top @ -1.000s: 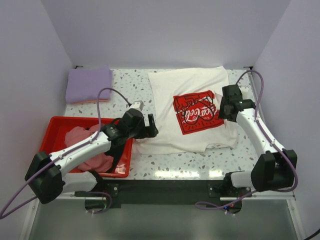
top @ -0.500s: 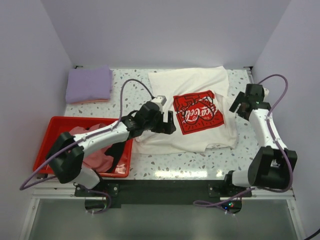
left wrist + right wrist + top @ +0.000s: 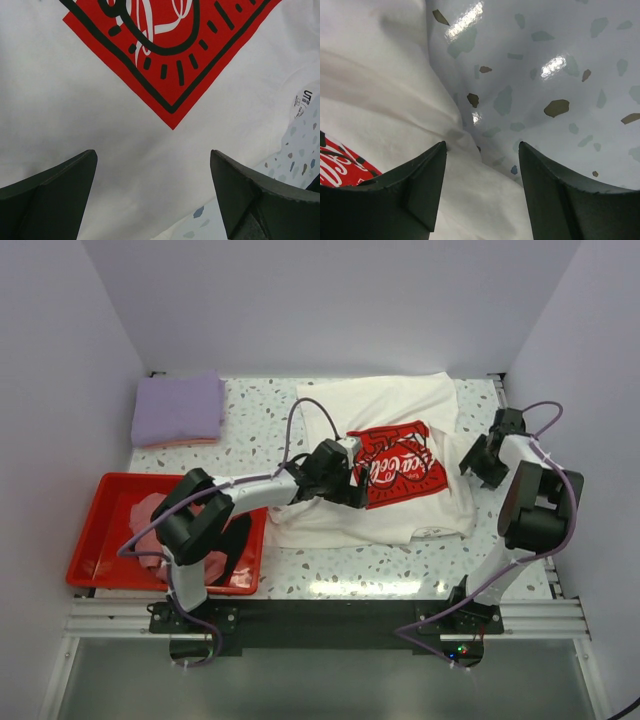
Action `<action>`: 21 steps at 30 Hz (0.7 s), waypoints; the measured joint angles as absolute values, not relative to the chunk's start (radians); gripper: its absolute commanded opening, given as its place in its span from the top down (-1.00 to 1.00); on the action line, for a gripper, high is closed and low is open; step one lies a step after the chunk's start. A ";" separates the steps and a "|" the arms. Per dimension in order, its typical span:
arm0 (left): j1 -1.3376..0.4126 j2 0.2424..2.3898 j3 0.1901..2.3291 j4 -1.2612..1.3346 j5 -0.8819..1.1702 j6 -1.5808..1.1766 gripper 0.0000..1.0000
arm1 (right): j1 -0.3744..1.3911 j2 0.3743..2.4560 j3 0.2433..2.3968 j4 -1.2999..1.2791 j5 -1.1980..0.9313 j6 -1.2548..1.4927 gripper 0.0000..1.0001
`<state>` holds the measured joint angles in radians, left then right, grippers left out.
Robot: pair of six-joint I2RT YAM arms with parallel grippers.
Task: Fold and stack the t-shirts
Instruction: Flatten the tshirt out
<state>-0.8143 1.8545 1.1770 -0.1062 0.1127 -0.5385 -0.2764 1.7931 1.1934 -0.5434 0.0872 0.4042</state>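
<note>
1. Nearest left, we see the pink t-shirt (image 3: 148, 520) in the red tray (image 3: 105, 540).
2. The left jaws stand wide and empty over the cream t-shirt (image 3: 400, 410), spread on the counter (image 3: 260, 420).
3. The right jaws, wide too, hang at its right edge.
4. Farthest, the lavender t-shirt (image 3: 178, 408) lies folded.

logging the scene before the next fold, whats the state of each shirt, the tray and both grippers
cream-white t-shirt, laid out on the table, print up, not yet folded up
lavender t-shirt, folded, far left corner
pink t-shirt, crumpled in the tray
black t-shirt, unfolded, at the tray's right end
red tray, holding two shirts
left gripper, open, over the print's corner
right gripper, open, over the cream-white shirt's right edge
</note>
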 measured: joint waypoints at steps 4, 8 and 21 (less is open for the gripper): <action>-0.814 1.877 1.184 -0.106 0.115 -0.537 -1.00 | -0.276 1.793 1.175 -0.521 0.055 0.407 -0.15; -0.814 1.886 1.184 -0.101 0.125 -0.537 -1.00 | -0.276 1.792 1.128 -0.495 0.019 0.415 0.24; -0.811 1.859 1.117 -0.096 0.123 -0.559 -1.00 | -0.255 1.699 1.037 -0.454 -0.047 0.453 1.00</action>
<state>-0.8112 1.8587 1.1168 -0.0956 0.1226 -0.5591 -0.2550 1.6989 1.0374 -0.4541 -0.0467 0.4534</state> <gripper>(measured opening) 0.997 0.029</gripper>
